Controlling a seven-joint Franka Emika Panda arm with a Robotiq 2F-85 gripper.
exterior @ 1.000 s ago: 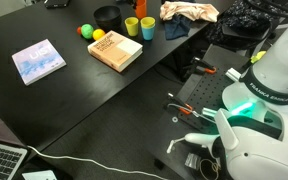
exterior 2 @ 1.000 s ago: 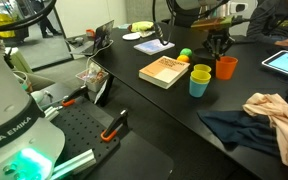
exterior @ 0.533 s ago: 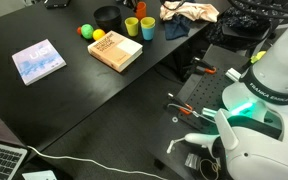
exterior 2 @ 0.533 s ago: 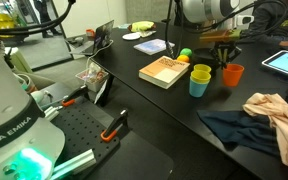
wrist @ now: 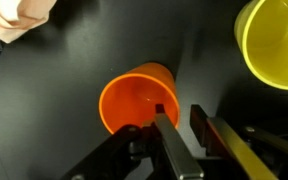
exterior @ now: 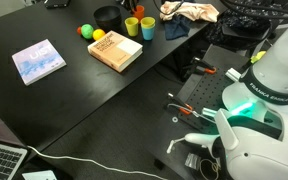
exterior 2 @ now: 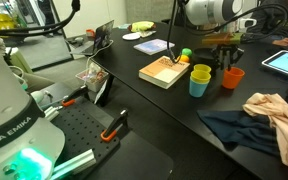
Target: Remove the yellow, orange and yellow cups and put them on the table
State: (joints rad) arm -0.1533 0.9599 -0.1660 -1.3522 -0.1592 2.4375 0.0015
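The orange cup [wrist: 132, 100] stands upright on the black table [exterior 2: 144, 110], also seen in both exterior views [exterior 2: 231, 76] [exterior: 139, 10]. My gripper [wrist: 179, 108] hangs right over it [exterior 2: 231, 58]. One finger [wrist: 164, 125] is inside the rim and the other is just outside, with a small gap to the cup wall, so the jaws are open. A yellow cup [wrist: 274, 45] stands close by, next to the blue cup [exterior 2: 199, 86] and beside it in an exterior view [exterior: 132, 25]. I see a second yellow cup stacked on the blue cup.
A tan book [exterior: 115, 49] lies near the cups, with small balls [exterior: 91, 32] and a black bowl [exterior: 108, 14] behind it. A beige cloth [exterior 2: 279, 112], a dark cloth [exterior 2: 234, 130] and a tablet [exterior 2: 284, 62] lie around. A pale blue book [exterior: 38, 60] lies further off.
The gripper has carried the orange cup away from the blue cup and lowered it onto the table. The jaws now stand slightly apart around its wall.
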